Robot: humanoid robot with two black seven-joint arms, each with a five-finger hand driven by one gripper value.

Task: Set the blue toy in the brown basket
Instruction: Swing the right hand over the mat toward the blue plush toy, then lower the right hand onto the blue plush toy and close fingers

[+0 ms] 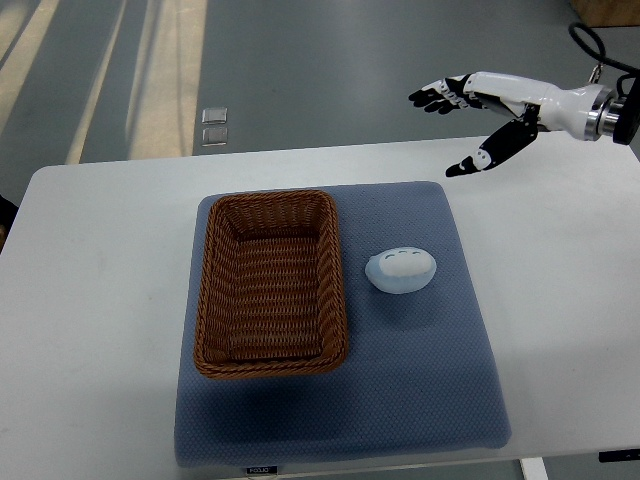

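A pale blue, egg-shaped toy [401, 270] lies on the blue mat just right of the brown wicker basket [335, 290]. The basket holds nothing. My right hand [462, 120] comes in from the upper right, raised over the table's far edge, well above and to the right of the toy. Its fingers are spread and hold nothing. The left arm does not show.
A blue-grey mat [420, 390] covers the middle of the white table [90, 300]. Beyond the far edge is grey floor with a small metal floor plate [214, 127].
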